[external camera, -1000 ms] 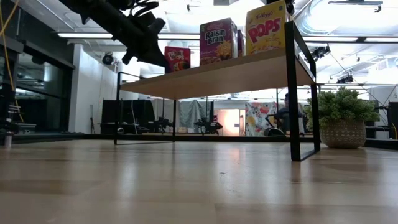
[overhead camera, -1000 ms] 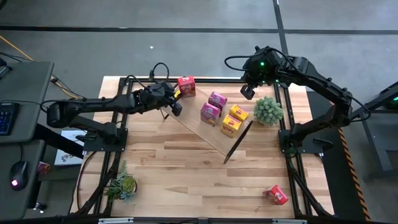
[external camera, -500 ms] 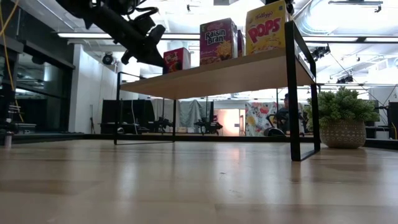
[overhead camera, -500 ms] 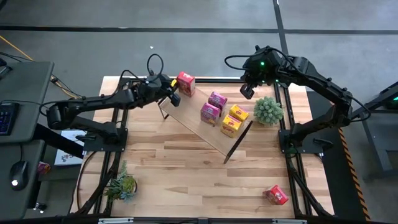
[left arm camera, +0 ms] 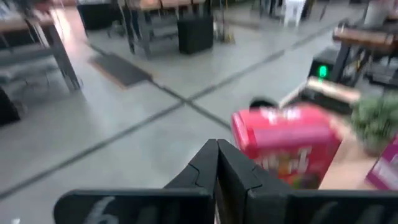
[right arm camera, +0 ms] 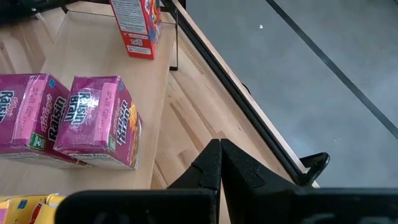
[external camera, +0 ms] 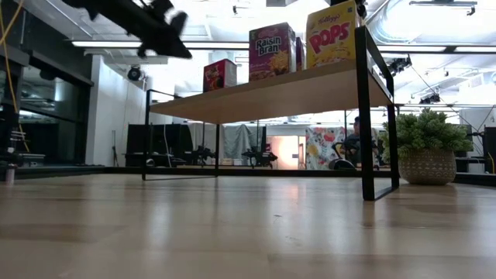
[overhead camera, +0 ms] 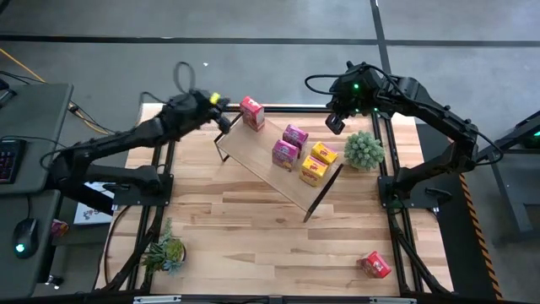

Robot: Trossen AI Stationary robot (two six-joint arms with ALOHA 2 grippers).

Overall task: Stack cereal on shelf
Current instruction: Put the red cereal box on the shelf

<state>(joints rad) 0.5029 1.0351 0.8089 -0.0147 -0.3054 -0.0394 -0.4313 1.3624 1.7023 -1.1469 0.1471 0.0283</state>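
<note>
Six cereal boxes show in the overhead view. Five stand on the one shelf [overhead camera: 278, 169], which lies slantwise in the upper middle of the frame: one red box [overhead camera: 251, 113] at its upper-left end, two pink boxes [overhead camera: 295, 136] [overhead camera: 285, 154] at its centre, and two yellow boxes [overhead camera: 323, 153] [overhead camera: 313, 171] just right of those. A second red box [overhead camera: 374, 264] lies alone at the lower right. There are two potted plants: one [overhead camera: 364, 149] at the upper right, one [overhead camera: 164, 251] at the lower left.

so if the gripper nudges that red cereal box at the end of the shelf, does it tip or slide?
Probably tips. The red cereal box stands upright on a narrow base, taller than wide in the low view, so a high push would likely topple it. It looks like thin cardboard, so likely light. It sits near the shelf end, so a slide could carry it off the edge.
</note>
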